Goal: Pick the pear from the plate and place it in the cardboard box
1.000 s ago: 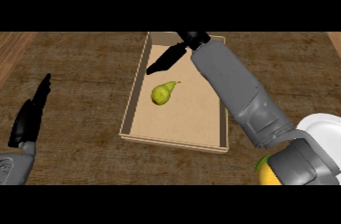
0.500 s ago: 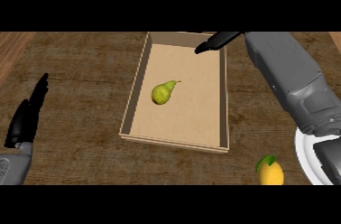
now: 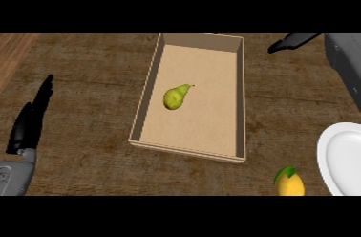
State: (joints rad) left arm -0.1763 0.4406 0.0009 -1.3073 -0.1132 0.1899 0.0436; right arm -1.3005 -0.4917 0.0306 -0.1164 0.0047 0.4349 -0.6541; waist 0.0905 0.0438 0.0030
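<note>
The pear (image 3: 176, 96) lay on the floor of the cardboard box (image 3: 239, 95), mid-frame. The right hand (image 3: 292, 41), fingers straight and empty, hung at upper right beyond the box; the left hand (image 3: 32, 119) rested open at left.

No readable text anywhere in the head view.

The cardboard box (image 3: 239, 107) has plain tan walls and floor — no print, label or mark on any face that shows. The pear (image 3: 175, 97) lying inside it carries no sticker. The white plate (image 3: 334, 157) at the right edge is bare of any brand or pattern, and the yellow fruit (image 3: 290, 184) beside it is unmarked as well. The wooden counter (image 3: 91, 69) shows only grain. The black left hand (image 3: 29, 123) and right hand (image 3: 292, 41) — and the grey forearms behind them — bear no numbers, logos or signs.
</note>
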